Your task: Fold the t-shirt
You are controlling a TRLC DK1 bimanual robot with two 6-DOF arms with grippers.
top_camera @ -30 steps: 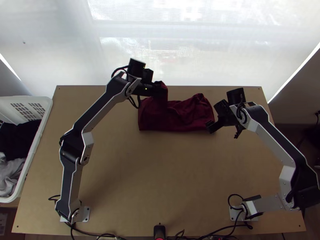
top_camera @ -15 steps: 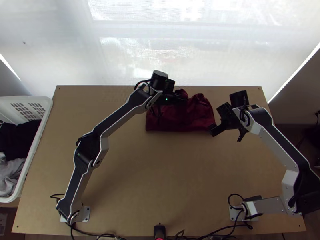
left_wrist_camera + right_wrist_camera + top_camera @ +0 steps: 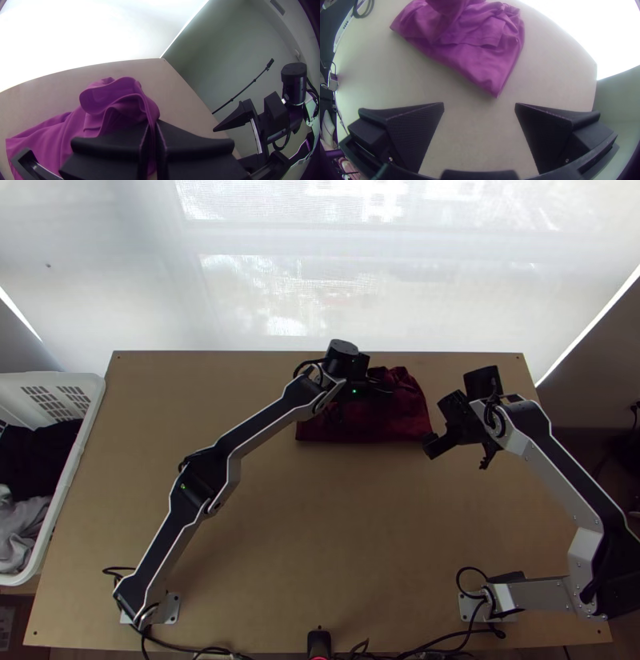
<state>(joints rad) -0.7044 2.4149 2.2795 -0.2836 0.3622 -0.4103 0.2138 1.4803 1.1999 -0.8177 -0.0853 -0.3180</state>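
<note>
Shirt (image 3: 400,424): where the left gripper (image 3: 387,390) blocks it, hidden.
Left gripper: pinching a fold, arm (image 3: 264,428) outstretched.
Right gripper (image 3: 458,456): wide, arm (image 3: 556,466) bent.

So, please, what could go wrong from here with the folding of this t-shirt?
The left end effector grips a raised, ruffled part of the t-shirt, so the layers may bunch up when it is laid down. The right end effector is open and holds no cloth, so a pull from the left end effector could drag the whole t-shirt across the table.
</note>
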